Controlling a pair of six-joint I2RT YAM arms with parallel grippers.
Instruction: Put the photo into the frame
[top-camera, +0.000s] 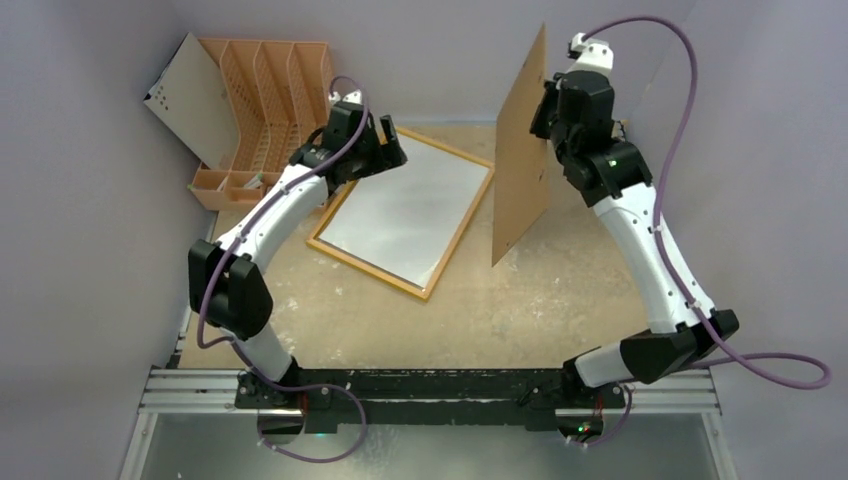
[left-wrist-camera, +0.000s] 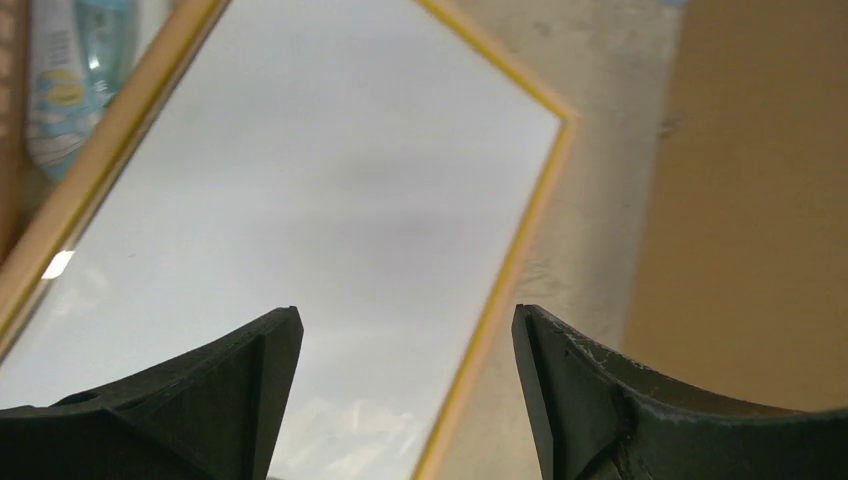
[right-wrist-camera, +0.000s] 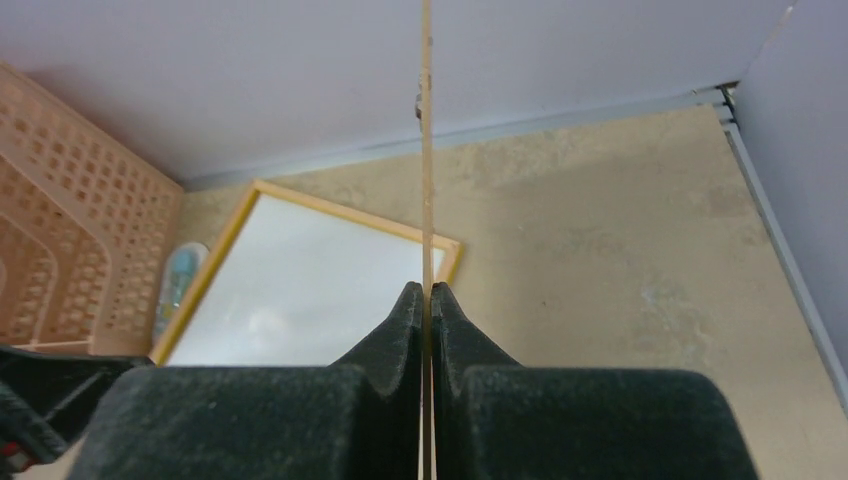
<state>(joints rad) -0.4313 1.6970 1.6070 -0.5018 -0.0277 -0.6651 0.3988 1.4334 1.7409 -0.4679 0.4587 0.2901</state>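
Closing up the frame: this is my reading of the step in hand. The photo seems to be laid in and the back is not yet on.
Next move: it calls for tipping the held board from upright to flat, turning it to match the frame's slant, and lowering it squarely inside the rim. The left arm should get out of the way or steady a corner.
Worktop (top-camera: 560, 300): a tan surface that carries the frame on its far half, roughly midway between the left and right edges.
Frame (top-camera: 367, 268): it lies flat with its yellow rim showing all round. The long axis runs on a slant, from the far edge toward the near-left corner. One corner is close to the far edge.
Photo (top-camera: 405, 215): a plain white sheet fills the frame edge to edge. I take it for the print lying white back up and picture side down, with its long axis along the frame's.
Backing board (top-camera: 522, 150): brown, standing upright in the air over the far-right part of the worktop, just beside the frame's right corner. It is seen edge-on from the right wrist.
Right fingers (right-wrist-camera: 270, 420): pinched tight on the backing board's edge.
Left fingers (left-wrist-camera: 190, 410): spread wide and holding nothing, hovering over the frame's far-left part.
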